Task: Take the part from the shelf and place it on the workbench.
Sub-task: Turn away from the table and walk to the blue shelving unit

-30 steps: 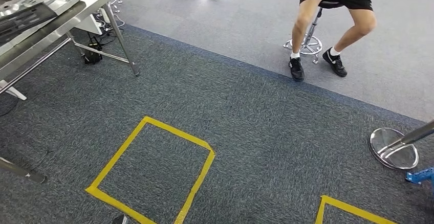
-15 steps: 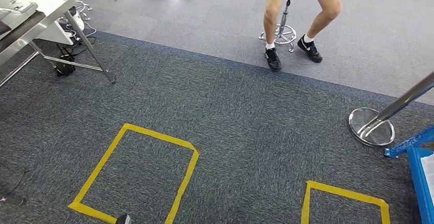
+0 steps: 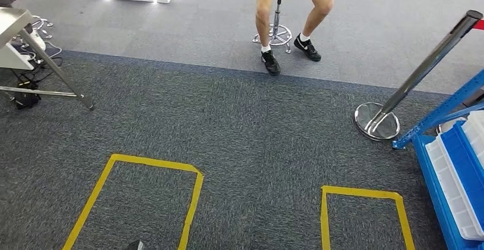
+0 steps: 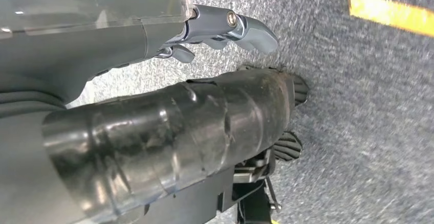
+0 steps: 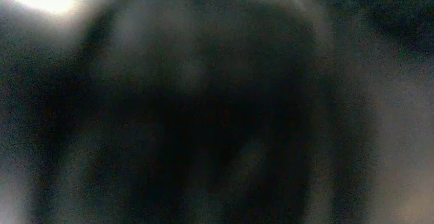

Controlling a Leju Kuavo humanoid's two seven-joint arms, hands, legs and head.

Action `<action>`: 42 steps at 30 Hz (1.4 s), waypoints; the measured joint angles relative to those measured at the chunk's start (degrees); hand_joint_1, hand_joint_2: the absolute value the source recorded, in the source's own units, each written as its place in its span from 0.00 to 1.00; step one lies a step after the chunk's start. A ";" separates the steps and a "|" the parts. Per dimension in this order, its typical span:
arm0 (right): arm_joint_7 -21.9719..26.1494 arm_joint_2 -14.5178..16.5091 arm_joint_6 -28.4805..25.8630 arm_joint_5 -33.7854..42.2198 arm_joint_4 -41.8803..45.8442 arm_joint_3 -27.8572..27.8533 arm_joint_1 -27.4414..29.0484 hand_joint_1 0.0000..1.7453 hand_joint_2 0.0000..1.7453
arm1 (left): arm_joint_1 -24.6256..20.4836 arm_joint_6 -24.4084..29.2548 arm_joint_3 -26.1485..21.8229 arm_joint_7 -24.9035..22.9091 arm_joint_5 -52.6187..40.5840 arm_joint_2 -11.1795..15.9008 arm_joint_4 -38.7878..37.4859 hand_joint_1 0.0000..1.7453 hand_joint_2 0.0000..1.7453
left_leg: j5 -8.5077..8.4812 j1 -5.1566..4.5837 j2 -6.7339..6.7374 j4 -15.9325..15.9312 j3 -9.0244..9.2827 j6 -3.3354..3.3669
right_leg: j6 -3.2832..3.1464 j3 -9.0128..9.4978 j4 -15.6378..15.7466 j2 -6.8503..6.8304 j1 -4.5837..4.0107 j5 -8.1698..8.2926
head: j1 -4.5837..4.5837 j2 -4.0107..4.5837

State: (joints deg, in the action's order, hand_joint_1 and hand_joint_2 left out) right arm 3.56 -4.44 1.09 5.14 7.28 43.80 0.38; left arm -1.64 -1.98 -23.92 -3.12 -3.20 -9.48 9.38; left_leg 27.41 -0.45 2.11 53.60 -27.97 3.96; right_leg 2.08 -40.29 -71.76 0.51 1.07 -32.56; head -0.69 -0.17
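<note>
While the robot faces bare carpet with nothing yet in hand, its left hand [image 4: 225, 27] hangs low beside its body over the floor, fingers [image 4: 256, 29] loosely apart and holding nothing. The right wrist view is dark and blurred, so I cannot tell how the right hand's fingers lie.

Nearest the robot, two squares of yellow tape mark the dark carpet: the left square [image 3: 134, 198] and the right square [image 3: 362, 213]. Just beyond the right square, at the right edge, stands the blue shelf [image 3: 439, 164] with pale bins [image 3: 456, 187] on it. I cannot make out the part itself; by my reckoning it sits in or near those bins. Further back a chrome barrier post [image 3: 422, 70] rises from its round base just beside the shelf frame. Off to the far left, a leg of the metal worktop [image 3: 54, 70] shows. Farthest away, a person [image 3: 288, 10] sits on a stool.

The step in hand looks like the approach to the shelf. To do it well, the robot should square up on the right tape square, keep its arm away from the post, and bring the bins fully under its head camera before reaching.
</note>
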 joint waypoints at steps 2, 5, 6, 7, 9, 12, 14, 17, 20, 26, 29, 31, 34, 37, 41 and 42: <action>-0.01 -0.02 -0.01 -0.01 0.00 0.00 0.01 0.00 0.00 | -0.04 -0.13 -0.01 -0.14 -0.02 -0.05 0.00 0.00 0.00 | 0.70 0.33 1.30 0.90 -0.06 -0.60 | 0.72 2.93 4.82 -0.87 0.50 3.12 | 0.01 0.00; -0.07 0.17 -0.02 -0.08 0.04 0.02 0.01 0.00 0.00 | -0.18 -0.26 0.01 -0.27 -0.16 -0.02 0.00 0.00 0.00 | 1.99 0.29 2.50 2.59 -0.33 -1.92 | 0.44 7.11 12.52 -2.76 0.38 5.36 | 0.02 0.00; -0.07 0.24 -0.02 -0.11 0.04 0.03 0.08 0.00 0.00 | -0.22 -0.29 0.01 -0.30 -0.22 -0.01 0.00 0.00 0.00 | 2.22 0.15 2.78 2.87 -0.37 -2.26 | -0.16 7.10 12.70 -2.73 0.16 5.01 | 0.00 0.00; -0.08 0.27 -0.02 -0.14 0.04 0.04 0.18 0.00 0.00 | -0.27 -0.33 0.01 -0.33 -0.26 -0.03 0.00 0.00 0.00 | 2.35 0.17 3.04 3.04 -0.34 -2.49 | -0.82 6.97 12.71 -2.22 0.08 5.08 | -0.02 0.00; -0.11 0.25 -0.02 -0.16 0.01 0.03 0.31 0.00 0.00 | -0.37 -0.37 0.01 -0.37 -0.28 -0.04 0.00 0.00 0.00 | 3.11 0.44 2.60 3.67 -0.53 -2.99 | -1.80 6.91 12.74 -1.39 -0.07 5.11 | 0.01 0.00; -0.13 0.22 -0.02 -0.17 0.00 0.03 0.18 0.00 0.00 | -0.29 -0.37 0.01 -0.39 -0.28 -0.05 0.00 0.00 0.00 | 7.89 0.84 -0.58 11.57 -4.02 -3.33 | -2.77 6.85 12.92 -0.08 -0.25 5.31 | -0.01 0.00; -0.13 0.22 -0.02 -0.17 0.00 0.04 0.14 0.00 0.00 | -0.14 -0.38 0.01 -0.41 -0.28 -0.05 0.00 0.00 0.00 | 10.65 0.77 -1.47 19.20 -7.94 -3.03 | -2.97 6.75 12.90 1.05 -0.64 5.34 | -0.02 0.00; -0.13 0.22 -0.02 -0.17 0.00 0.04 0.17 0.00 0.00 | -0.04 -0.37 0.01 -0.42 -0.28 -0.05 0.00 0.00 0.00 | 6.53 0.01 -2.26 17.51 -8.26 -1.54 | -3.23 7.23 12.87 3.20 -1.14 5.19 | -0.02 0.00; -0.12 0.46 -0.02 -0.17 0.03 0.02 -0.01 0.00 0.00 | 0.08 -0.36 0.01 -0.42 -0.28 0.15 0.00 0.00 0.00 | 0.10 -1.03 -5.72 6.91 -4.19 0.43 | -3.20 7.64 13.01 5.26 -0.80 5.08 | 0.09 0.00; -0.09 0.59 -0.01 -0.19 0.03 0.03 0.07 0.00 0.00 | -0.24 -0.46 0.00 -0.44 -0.35 0.07 0.00 0.00 0.00 | -1.65 -0.73 -3.68 -0.46 -0.75 1.42 | -1.65 6.44 12.14 3.92 -0.49 4.18 | 0.23 0.00; -0.03 0.49 0.00 -0.33 0.03 0.04 -0.07 0.00 0.00 | -0.10 -0.66 -0.01 -0.57 -0.37 -0.01 0.00 0.00 0.00 | -1.54 -0.51 -1.40 -1.42 -0.17 0.94 | -0.85 1.90 3.16 0.28 -0.14 -0.24 | 0.23 0.00; 0.03 0.39 0.00 -0.43 0.03 0.04 -0.03 0.00 0.00 | -0.05 -0.74 -0.02 -0.74 -0.39 -0.07 0.00 0.00 0.00 | -0.82 -0.22 0.12 -0.60 -0.25 0.36 | 0.02 1.28 1.63 -0.11 0.35 0.39 | 0.25 0.00; 0.00 0.34 0.01 -0.56 0.04 0.06 -0.01 0.00 0.00 | -0.15 -0.86 -0.03 -0.86 -0.41 -0.13 0.00 0.00 0.00 | 0.90 0.46 1.84 1.71 -0.55 -0.94 | 1.27 5.92 10.23 -2.18 0.67 4.94 | 0.28 0.00; -0.02 0.46 0.02 -0.66 0.06 0.09 0.09 0.00 0.00 | -0.27 -0.92 -0.01 -1.03 -0.40 -0.12 0.00 0.00 0.00 | 2.00 0.40 2.74 3.35 -0.91 -2.20 | -0.12 6.91 12.52 -2.67 0.07 5.21 | 0.25 0.00; -0.02 0.37 0.00 -0.68 0.04 0.08 0.23 0.00 0.00 | -0.47 -1.13 -0.01 -1.34 -0.36 -0.22 0.00 0.00 0.00 | 4.27 0.93 1.76 5.87 -1.71 -3.13 | -2.06 6.80 12.85 -0.94 -0.09 5.46 | 0.26 0.00; -0.02 0.36 0.00 -0.68 0.04 0.08 0.18 0.00 0.00 | -0.45 -1.17 -0.01 -1.44 -0.35 -0.23 0.00 0.00 0.00 | 6.05 1.05 0.57 8.70 -2.97 -3.24 | -2.38 6.78 12.96 -0.49 -0.09 5.59 | 0.24 0.00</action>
State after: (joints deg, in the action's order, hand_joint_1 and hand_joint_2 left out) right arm 3.54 -4.08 1.09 4.46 7.32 43.88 0.56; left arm -2.09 -3.15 -23.93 -4.56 -3.55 -9.70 9.38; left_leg 33.46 0.60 2.68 62.30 -30.94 0.73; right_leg -0.30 -33.51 -58.79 0.03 0.98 -26.97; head -0.45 -0.17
